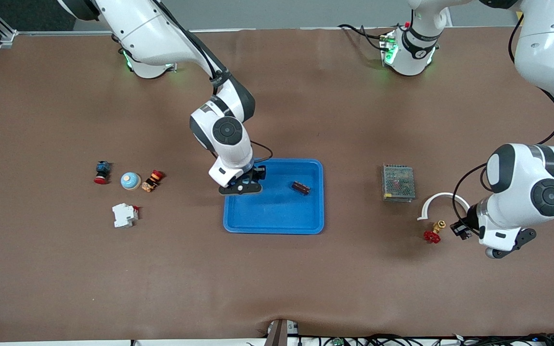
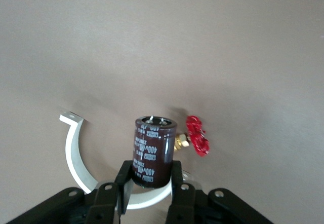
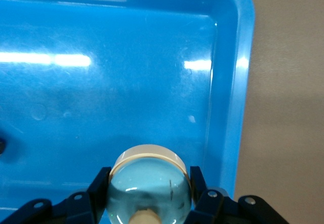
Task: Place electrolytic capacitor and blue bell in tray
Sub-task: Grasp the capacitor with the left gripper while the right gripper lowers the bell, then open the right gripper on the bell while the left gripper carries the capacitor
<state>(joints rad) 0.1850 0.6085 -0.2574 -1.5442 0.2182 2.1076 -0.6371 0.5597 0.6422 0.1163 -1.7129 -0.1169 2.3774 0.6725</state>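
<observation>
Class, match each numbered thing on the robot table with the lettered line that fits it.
Column one:
1. left gripper
2. right gripper
3. tray
4. valve

Column two:
a. fingers shut on a bell
b. fingers shut on a capacitor
c. lies on the table beside a white clamp
d. has a brown cylinder lying in it

Pairs: 1-b, 2-a, 3-d, 4-c
</observation>
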